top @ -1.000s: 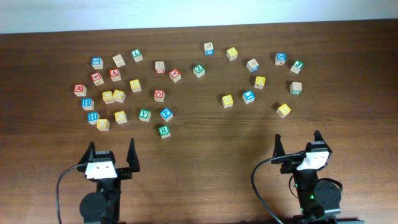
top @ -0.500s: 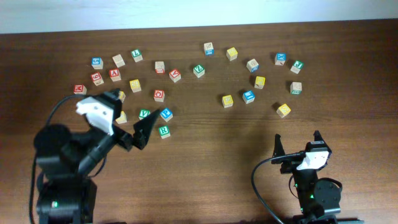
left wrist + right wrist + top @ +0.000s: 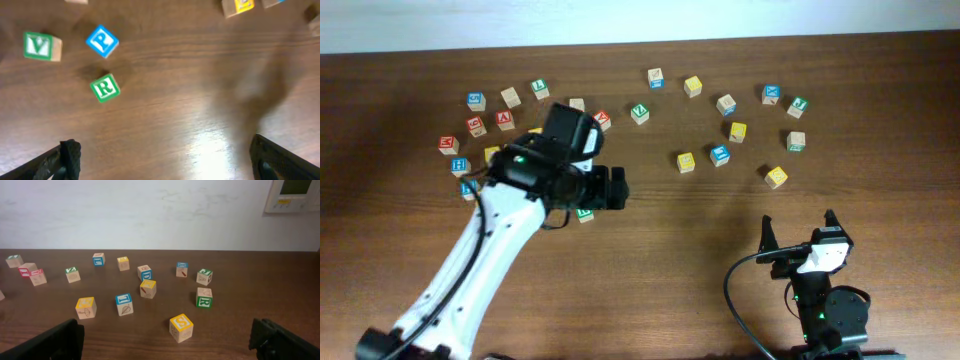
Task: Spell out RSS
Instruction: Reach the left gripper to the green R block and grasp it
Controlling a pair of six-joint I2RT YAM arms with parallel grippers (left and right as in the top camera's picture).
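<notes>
Wood-grain table (image 3: 660,250) carries two loose scatters of letter cubes in the overhead view. The left arm reaches over the left scatter. The left end effector (image 3: 620,188) is just beside the R cube (image 3: 583,213), which peeks out from under the arm. The right end effector (image 3: 798,222) sits at the near edge, well apart from every cube, its fingers spread and empty.

From the left wrist, the R cube (image 3: 105,87) lies free on the table, ahead of the left fingertip, near a blue P cube (image 3: 102,41) and a green V cube (image 3: 41,46). The fingers stand wide apart with nothing between them.

From the right wrist, one yellow S cube (image 3: 181,327) lies nearest. Which other yellow cube bears the second S, I cannot tell.

This looks like the opening step, fetching the R. Next, the left arm would need to centre over that cube, descend and close without nudging the P.
</notes>
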